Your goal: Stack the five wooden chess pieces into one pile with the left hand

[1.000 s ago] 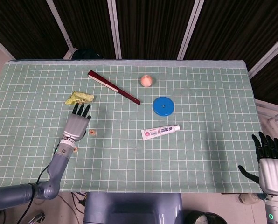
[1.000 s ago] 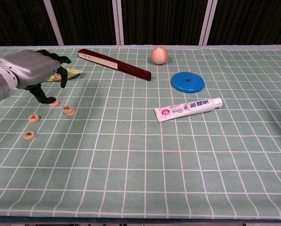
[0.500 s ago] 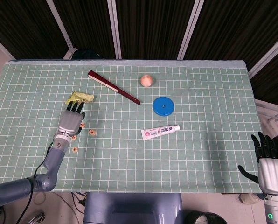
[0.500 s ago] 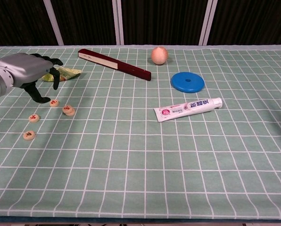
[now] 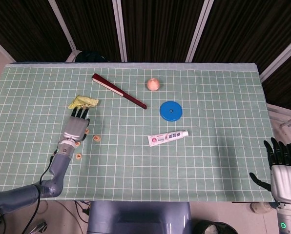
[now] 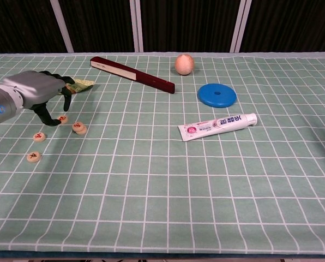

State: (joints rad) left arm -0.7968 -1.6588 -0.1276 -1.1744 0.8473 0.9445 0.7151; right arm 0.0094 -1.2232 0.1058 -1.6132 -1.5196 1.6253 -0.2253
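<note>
Round wooden chess pieces with red marks lie at the table's left. In the chest view one piece (image 6: 62,119) is right by my left hand (image 6: 36,94), whose thumb tip sits just left of it. A thicker piece (image 6: 79,128), perhaps two stacked, lies to its right, with two more pieces (image 6: 39,136) (image 6: 34,156) nearer the front. The left hand (image 5: 75,127) hovers low with its fingers apart and holds nothing. From the head view I see pieces (image 5: 97,138) (image 5: 78,156) beside it. My right hand (image 5: 282,170) hangs open off the table's right front corner.
A crumpled yellow-green wrapper (image 6: 78,84) lies just behind the left hand. Farther right are a dark red stick (image 6: 132,75), a peach-coloured ball (image 6: 184,64), a blue disc (image 6: 217,95) and a toothpaste tube (image 6: 217,126).
The left hand drew back to the left, then came down and right a little, so its thumb is again close to the piece. The pieces and the right hand have not moved.
</note>
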